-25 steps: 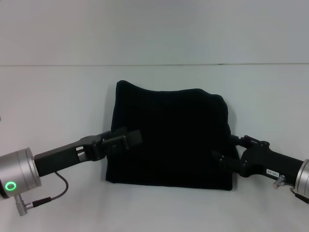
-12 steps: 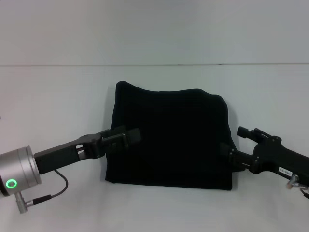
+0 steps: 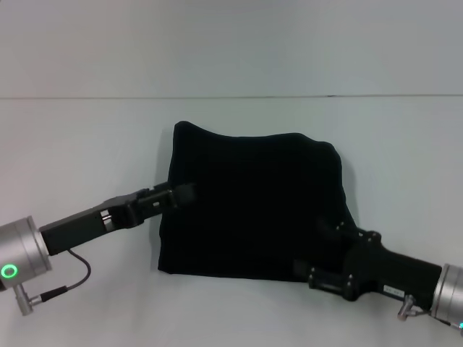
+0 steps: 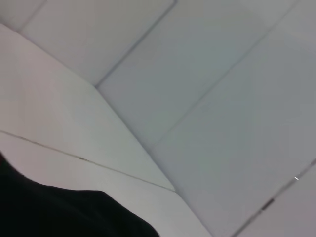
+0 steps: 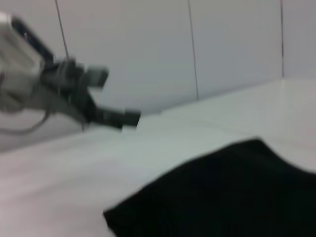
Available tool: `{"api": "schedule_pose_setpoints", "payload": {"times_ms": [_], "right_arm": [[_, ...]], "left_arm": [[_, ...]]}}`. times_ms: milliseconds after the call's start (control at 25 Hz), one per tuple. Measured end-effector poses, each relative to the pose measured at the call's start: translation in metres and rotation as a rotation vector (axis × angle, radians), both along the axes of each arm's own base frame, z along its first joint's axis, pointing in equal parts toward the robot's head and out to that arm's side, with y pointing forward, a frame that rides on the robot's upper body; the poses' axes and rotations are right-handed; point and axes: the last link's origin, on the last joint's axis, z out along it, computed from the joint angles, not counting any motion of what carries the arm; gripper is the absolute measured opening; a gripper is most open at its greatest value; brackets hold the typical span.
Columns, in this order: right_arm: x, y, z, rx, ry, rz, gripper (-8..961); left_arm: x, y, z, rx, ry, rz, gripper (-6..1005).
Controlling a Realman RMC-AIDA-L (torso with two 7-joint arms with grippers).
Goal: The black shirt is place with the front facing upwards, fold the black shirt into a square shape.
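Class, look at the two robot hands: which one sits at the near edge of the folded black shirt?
The right hand; it lies at the black shirt's near edge, whereas the left hand is at its left side.

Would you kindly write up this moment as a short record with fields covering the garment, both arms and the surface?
garment: black shirt, folded into a rough rectangle, lying flat, no print showing
left pincer: at the shirt's left edge, over the cloth
right pincer: low at the shirt's near right corner, reaching in along the near edge
surface: white table
fold state: near square; far edge uneven, far left corner higher
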Motion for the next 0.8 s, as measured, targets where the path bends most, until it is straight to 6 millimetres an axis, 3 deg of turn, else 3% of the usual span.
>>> {"api": "schedule_pose_setpoints", "payload": {"times_ms": [560,800], "right_arm": [[0.015,-0.009,-0.005,-0.017,-0.046,-0.054,834],[0.014,-0.010,0.005,0.029,0.003,-0.045,834]], "left_arm": [[-0.010,0.001,0.003,0.027,0.006,0.059,953],[-0.010,0.002,0.003,0.029,0.005,0.064,952]]}}
